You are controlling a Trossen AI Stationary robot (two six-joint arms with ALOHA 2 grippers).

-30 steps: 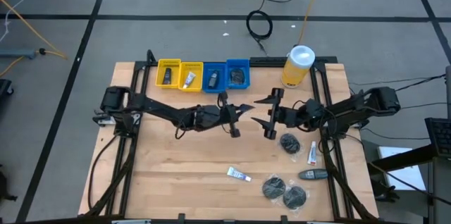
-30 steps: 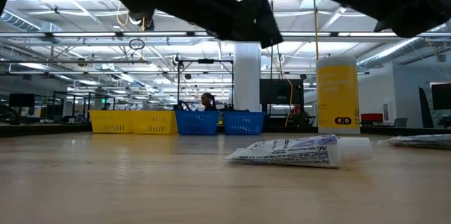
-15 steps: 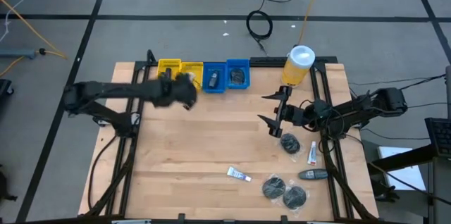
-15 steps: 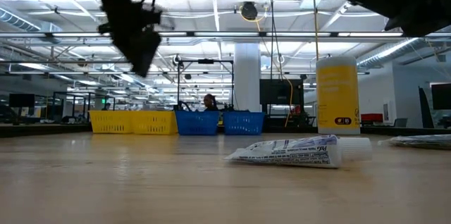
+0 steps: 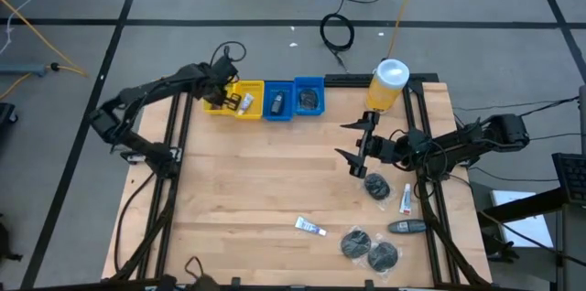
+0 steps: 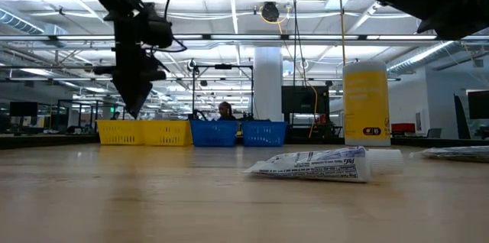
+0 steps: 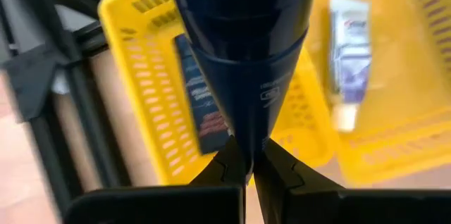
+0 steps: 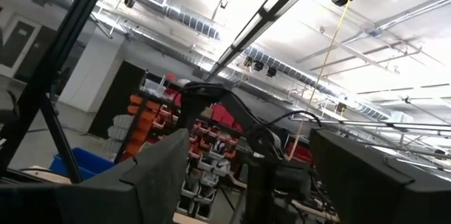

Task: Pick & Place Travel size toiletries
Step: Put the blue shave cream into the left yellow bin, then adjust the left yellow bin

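Nearest the desk's (image 5: 238, 190) front edge lie 2 dark round packets (image 5: 368, 249), side by side, with a thin white tube (image 5: 309, 227) to their left and a dark stick-like piece (image 5: 406, 227) to their right. Behind these, a second white tube (image 5: 406, 199) lies beside a third dark round packet (image 5: 376, 185). Just above that packet hangs the right gripper (image 5: 356, 149), its fingers (image 5: 352, 128) spread wide apart and holding nothing. At the far edge, the left gripper (image 7: 250, 170) hovers over the leftmost yellow bin (image 7: 144, 76), fingers (image 7: 229, 169) pressed together on the tip of a dark blue tube (image 7: 243, 55). A dark tube (image 7: 199, 101) lies in that bin, a white tube (image 7: 349, 55) in the next.
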